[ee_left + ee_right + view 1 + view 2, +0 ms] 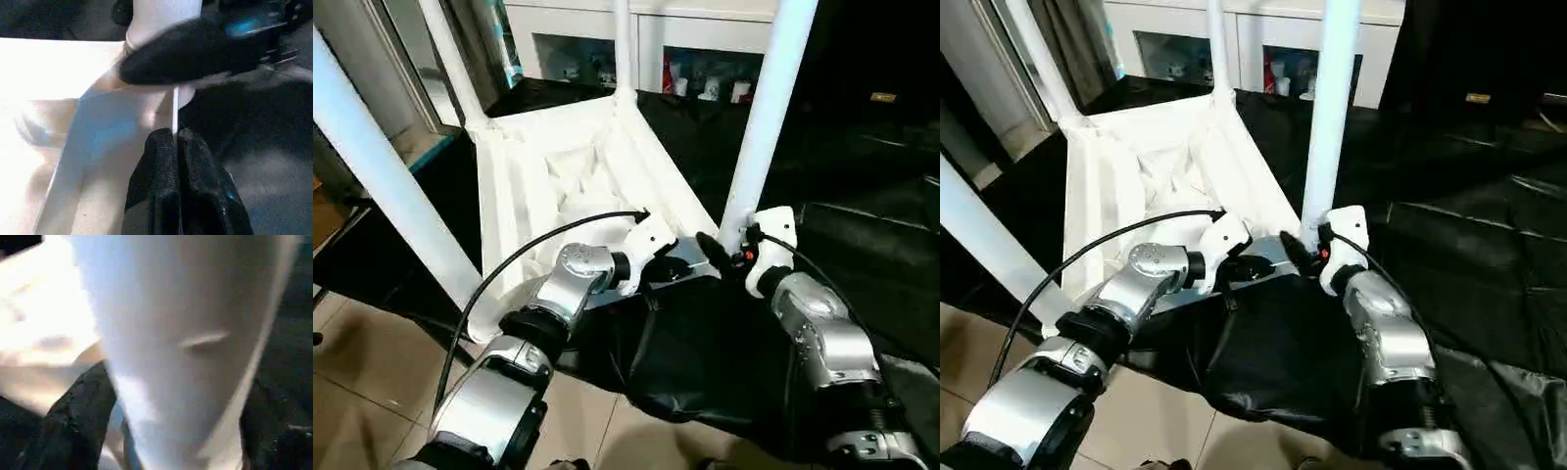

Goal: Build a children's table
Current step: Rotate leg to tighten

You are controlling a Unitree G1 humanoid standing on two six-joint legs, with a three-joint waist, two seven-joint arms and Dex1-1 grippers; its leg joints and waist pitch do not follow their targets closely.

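A black cloth (862, 196) covers the surface; the upturned children's table (558, 176) rests on it.

Beige tiled floor (372, 372). Black sheeting (862, 245) covers the work surface. White glass-door cabinet (705, 49) against rear wall, items shelved inside.

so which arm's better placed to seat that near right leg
Right, I'd say. The right gripper sits at the base of the near right leg, its fingers straddling the tube. The left gripper is shut, beside the corner of the tabletop.
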